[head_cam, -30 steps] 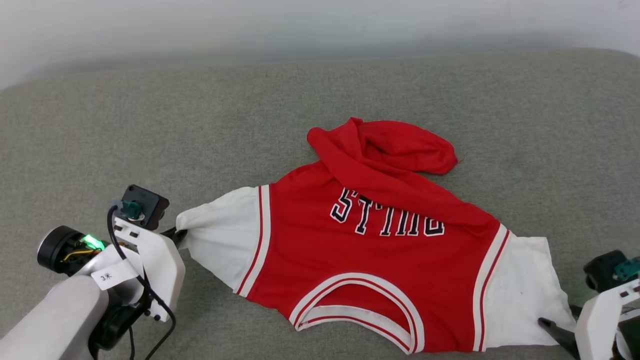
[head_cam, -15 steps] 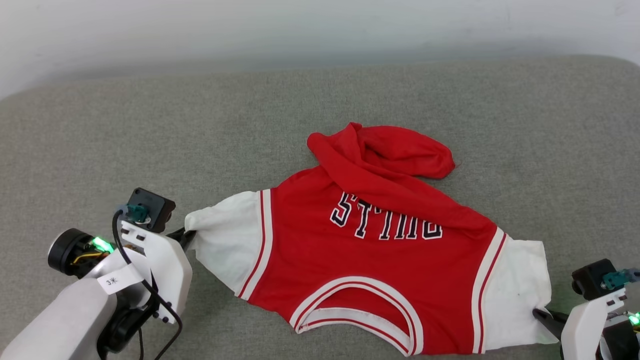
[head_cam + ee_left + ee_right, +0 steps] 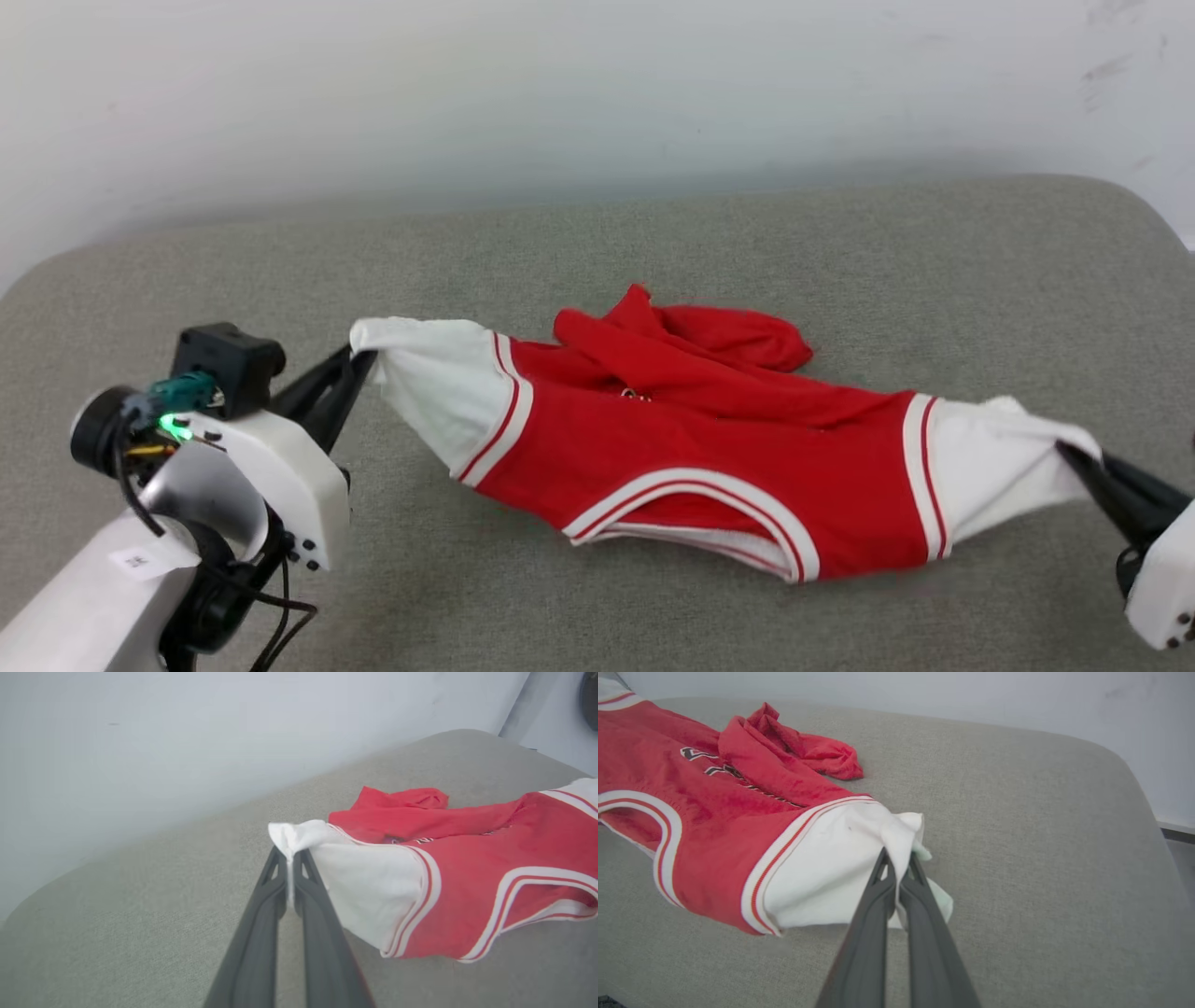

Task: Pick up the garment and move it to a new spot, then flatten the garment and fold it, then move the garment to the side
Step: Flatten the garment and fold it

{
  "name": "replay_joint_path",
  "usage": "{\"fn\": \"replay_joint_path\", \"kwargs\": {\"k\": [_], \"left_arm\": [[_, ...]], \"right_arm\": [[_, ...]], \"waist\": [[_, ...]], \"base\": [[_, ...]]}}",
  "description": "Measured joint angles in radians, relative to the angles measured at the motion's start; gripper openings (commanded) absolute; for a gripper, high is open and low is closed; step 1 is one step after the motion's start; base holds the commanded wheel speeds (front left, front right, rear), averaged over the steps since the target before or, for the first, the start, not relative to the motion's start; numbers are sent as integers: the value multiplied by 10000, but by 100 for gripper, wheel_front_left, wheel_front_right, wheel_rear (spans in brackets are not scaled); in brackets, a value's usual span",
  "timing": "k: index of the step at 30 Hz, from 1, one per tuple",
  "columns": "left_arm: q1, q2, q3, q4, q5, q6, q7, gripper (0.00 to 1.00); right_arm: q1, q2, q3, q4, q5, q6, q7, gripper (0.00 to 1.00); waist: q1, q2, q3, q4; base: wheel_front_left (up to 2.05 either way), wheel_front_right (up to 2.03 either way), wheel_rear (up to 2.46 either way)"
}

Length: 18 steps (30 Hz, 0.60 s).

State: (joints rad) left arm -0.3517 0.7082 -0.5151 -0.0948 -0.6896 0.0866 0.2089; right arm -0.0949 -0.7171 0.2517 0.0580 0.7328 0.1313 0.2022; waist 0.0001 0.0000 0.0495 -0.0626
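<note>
Head view: red soft-fabric T-shirt with white sleeves (image 3: 709, 448) spans nine-to-three, left fingers (image 3: 322, 392) and right fingers (image 3: 1111, 481) each pinching a sleeve tip.

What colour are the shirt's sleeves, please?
White sleeves, edged with red-striped trim; clearest in the left wrist view.

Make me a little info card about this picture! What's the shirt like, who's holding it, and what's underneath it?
thing: red T-shirt with white sleeves and red-and-white striped trim
left side: left gripper shut on the tip of one white sleeve
right side: right gripper shut on the tip of the other white sleeve
shape: stretched sideways between the two grippers, with the red bottom part bunched up behind
underneath: grey cushion
behind: pale wall
folded: not yet
</note>
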Motion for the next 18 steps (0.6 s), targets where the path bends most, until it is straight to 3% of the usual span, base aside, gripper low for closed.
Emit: {"fn": "replay_joint_path", "kwargs": {"k": [10, 18], "left_arm": [[-1136, -176, 802, -1524, 268, 322, -903, 0], [-2544, -441, 974, -1827, 554, 307, -1062, 0]], "right_arm": [[182, 746, -2708, -3193, -288, 0, 999, 0], [-925, 1141, -3655, -4529, -268, 0, 1774, 0]], "waist": [[0, 0, -329, -48], [-1, 0, -351, -43]], "base": [[0, 0, 0], [0, 0, 0]]}}
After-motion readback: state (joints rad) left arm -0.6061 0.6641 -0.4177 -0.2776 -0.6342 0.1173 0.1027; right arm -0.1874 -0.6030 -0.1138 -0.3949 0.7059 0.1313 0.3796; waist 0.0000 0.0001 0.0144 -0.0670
